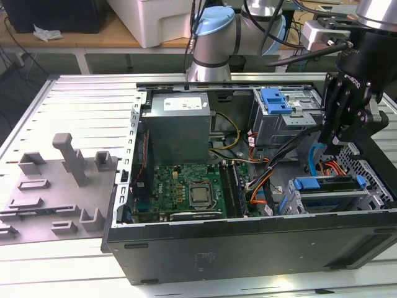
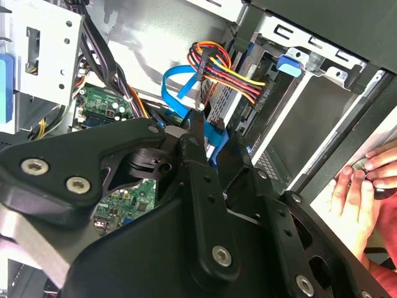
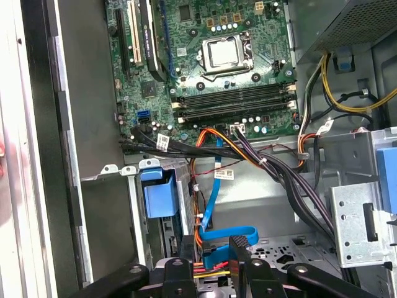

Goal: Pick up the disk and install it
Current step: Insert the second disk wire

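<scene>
Exterior view: end effector [image 1: 335,144] hangs above the disk [image 1: 327,187].

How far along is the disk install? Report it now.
Done: the disk already lies slotted inside the case. In hand: the gripper hangs just above the blue cable behind it. Left: whether the disk is fully seated cannot be told.

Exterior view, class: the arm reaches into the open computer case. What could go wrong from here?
The gripper sits amid the blue ribbon cable and coloured power wires; moving could snag or unplug them. A person's hand rests beside the case; the arm might strike it.
</scene>
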Action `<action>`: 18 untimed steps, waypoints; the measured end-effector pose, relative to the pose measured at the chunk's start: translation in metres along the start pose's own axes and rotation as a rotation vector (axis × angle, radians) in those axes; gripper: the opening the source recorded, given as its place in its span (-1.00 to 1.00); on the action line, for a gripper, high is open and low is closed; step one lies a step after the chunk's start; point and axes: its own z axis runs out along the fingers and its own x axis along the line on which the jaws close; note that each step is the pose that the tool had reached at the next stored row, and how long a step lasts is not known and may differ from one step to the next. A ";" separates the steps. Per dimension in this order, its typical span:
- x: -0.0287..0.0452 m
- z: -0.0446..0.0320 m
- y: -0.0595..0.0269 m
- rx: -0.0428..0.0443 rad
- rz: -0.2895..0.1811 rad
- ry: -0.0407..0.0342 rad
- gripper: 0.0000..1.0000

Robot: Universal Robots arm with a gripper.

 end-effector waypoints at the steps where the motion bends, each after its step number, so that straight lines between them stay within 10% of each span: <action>1: 0.0000 0.0000 0.0000 0.0000 0.000 -0.0001 -0.28; 9: 0.0001 0.0001 0.0000 0.0000 0.000 0.0000 -0.68; 18: 0.0002 0.0001 0.0000 0.0000 0.000 0.0000 -0.68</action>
